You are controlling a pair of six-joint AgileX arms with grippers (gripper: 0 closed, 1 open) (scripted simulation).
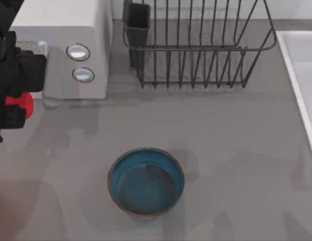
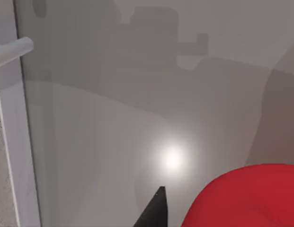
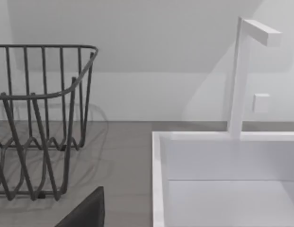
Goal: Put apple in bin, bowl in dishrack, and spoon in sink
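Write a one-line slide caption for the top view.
Left pincer holds the apple at the table's left edge, the bowl sitting mid-table below the dishrack.

The apple (image 1: 24, 104), a small bright-red lump, sits at the surface's far left edge, partly hidden behind the dark left claw (image 1: 12, 113). The bowl (image 1: 145, 182), deep blue-teal with a thin orange-brown edge, stands upright and empty at the near middle. The dark wire dishrack (image 1: 196, 45) stands at the back, empty, its square cup at its left corner. The white-rimmed sink (image 1: 300, 75) lies along the right edge.
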